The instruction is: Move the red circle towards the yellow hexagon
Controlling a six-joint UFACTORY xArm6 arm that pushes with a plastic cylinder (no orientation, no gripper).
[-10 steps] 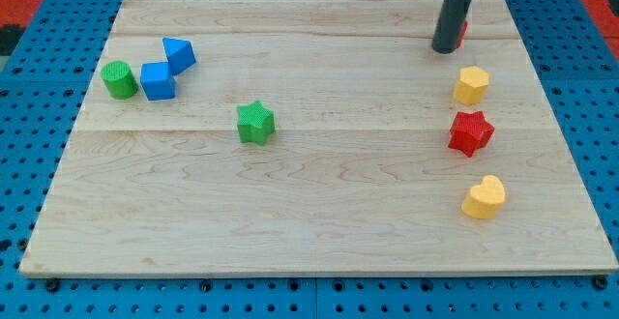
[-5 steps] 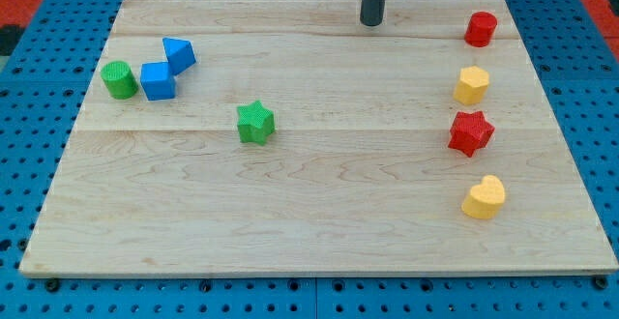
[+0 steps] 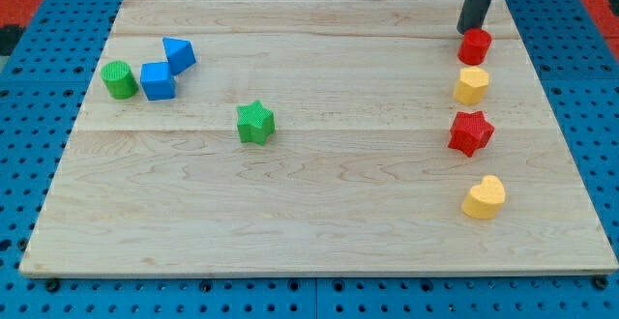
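Red circle (image 3: 475, 45) sits just below my tip (image 3: 470, 31), touching it, nearly against the yellow hexagon (image 3: 471, 85); little pushing remains. No fingers exist.

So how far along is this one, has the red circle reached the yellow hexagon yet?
Nearly done. The red circle sits just above the yellow hexagon, with a thin gap or none between them. In hand: my tip is at the circle's top edge, set to push down the view. Left: at most a last nudge.

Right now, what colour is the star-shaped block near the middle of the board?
Green. The green star shows plainly in the camera view, standing alone left of centre.
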